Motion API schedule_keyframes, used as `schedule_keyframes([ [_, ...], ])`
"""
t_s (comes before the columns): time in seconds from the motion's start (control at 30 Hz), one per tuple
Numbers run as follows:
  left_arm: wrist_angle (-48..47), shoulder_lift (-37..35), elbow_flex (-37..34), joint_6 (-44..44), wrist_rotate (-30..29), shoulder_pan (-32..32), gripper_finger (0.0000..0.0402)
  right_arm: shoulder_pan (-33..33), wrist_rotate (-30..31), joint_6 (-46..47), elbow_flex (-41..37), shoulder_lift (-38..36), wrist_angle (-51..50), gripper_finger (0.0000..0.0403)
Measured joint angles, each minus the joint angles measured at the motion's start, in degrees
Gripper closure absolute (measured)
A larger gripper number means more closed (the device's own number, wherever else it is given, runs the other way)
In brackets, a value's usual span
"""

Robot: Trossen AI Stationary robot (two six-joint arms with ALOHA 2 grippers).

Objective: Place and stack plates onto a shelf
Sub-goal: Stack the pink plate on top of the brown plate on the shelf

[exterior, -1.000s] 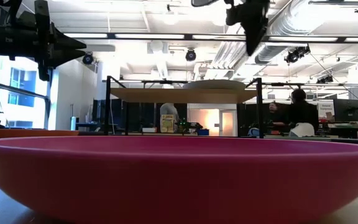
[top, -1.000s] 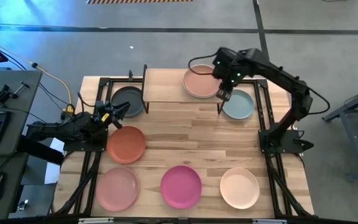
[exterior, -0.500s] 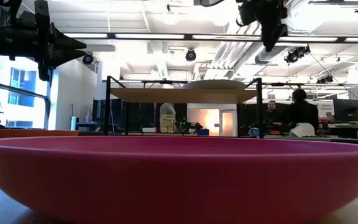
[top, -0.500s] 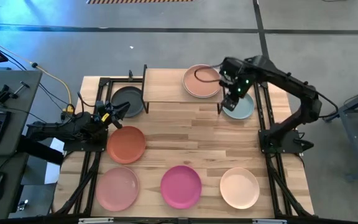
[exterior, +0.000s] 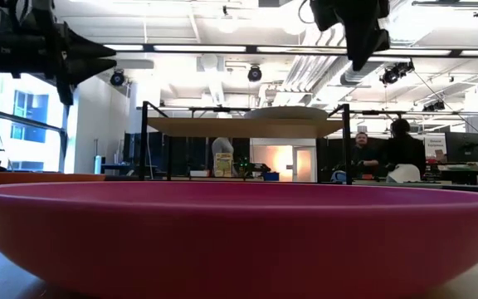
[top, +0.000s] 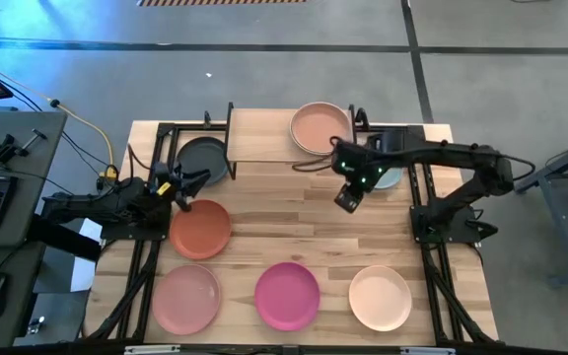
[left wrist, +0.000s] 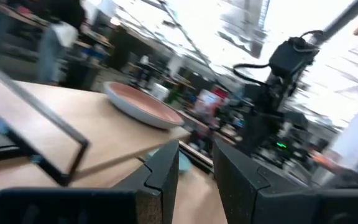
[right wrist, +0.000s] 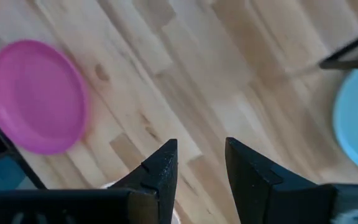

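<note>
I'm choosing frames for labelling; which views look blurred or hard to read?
Left wrist view: the room and the plate on the shelf are streaked. Right wrist view: the magenta plate is soft-edged. Low view: bright ceiling lights silhouette the arms. High view: evenly lit.

The right arm reaches in from its base on the right, forearm stretched level toward the middle, and its gripper (top: pixel 348 200) points down with the jaws parted and empty. The left arm lies low along the left edge, its gripper (top: pixel 187 178) likewise parted and empty.
</note>
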Motion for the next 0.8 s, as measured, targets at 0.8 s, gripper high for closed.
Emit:
schedule_keyframes([
  [0.8, -18.37, 14.41, 19.87, 5.99, 19.08, -0.02, 0.0312, 17.25, 5.55, 7.06, -0.02, 10.35, 23.34, 0.0288],
])
